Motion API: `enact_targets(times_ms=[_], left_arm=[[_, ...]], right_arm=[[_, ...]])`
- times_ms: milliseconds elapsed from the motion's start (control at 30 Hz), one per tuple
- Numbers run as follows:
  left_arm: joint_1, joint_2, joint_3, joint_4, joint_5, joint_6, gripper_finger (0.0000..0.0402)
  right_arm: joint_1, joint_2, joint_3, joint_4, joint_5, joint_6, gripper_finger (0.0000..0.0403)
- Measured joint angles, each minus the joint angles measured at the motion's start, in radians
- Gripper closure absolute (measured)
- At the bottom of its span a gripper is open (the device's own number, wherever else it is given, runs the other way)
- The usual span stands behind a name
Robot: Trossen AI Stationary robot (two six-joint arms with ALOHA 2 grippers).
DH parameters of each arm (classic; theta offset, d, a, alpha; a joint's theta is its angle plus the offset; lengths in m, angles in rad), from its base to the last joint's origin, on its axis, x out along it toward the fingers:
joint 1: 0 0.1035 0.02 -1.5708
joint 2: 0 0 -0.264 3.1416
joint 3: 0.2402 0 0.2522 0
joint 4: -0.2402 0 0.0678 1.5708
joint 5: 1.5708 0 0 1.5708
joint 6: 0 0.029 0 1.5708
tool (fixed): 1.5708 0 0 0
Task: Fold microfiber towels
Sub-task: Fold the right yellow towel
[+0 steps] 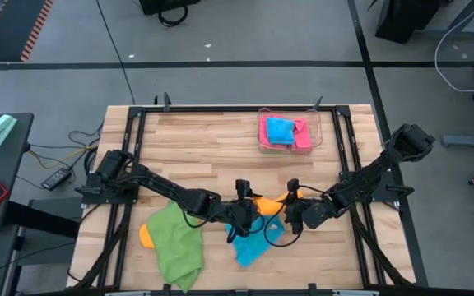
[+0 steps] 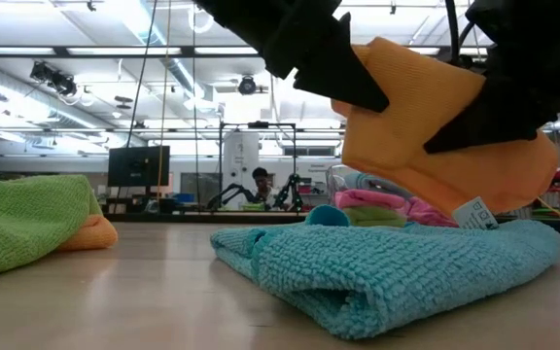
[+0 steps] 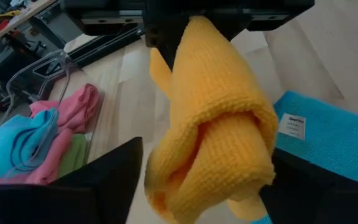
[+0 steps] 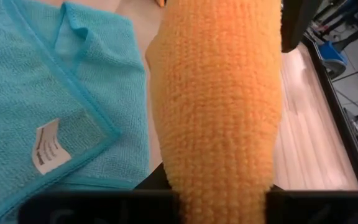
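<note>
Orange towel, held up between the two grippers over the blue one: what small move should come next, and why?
Probably close the left gripper on the orange towel, then let go with the right one. It hangs bunched above the blue towel, with the right gripper shut on it and the left gripper open around it; folding needs it flat.
</note>
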Motion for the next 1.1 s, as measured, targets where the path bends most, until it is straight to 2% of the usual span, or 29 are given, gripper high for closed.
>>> enact_targets(times_ms=[367,533,667,833,1100], left_arm=[[0.004,0.0,0.0,-0.025,0.017,0.06,0.0249],[0.019,0.0,0.0,-0.046,0.017,0.108,0.031],[0.025,0.0,0.0,-0.045,-0.004,0.225,0.0348],[0.025,-0.004,0.001,-0.059,-0.094,0.375,0.0372],[0.009,-0.004,0.001,-0.105,-0.096,0.405,0.0357]], right_arm=[[-0.065,0.0,0.0,-0.032,-0.022,-0.048,0.0354],[-0.109,0.0,0.0,-0.066,-0.054,-0.055,0.0313],[-0.151,0.0,0.0,-0.067,-0.038,-0.162,0.0263],[-0.217,0.0,0.001,-0.062,0.005,-0.309,0.0207],[-0.245,0.012,0.001,-0.115,-0.024,-0.251,0.015]])
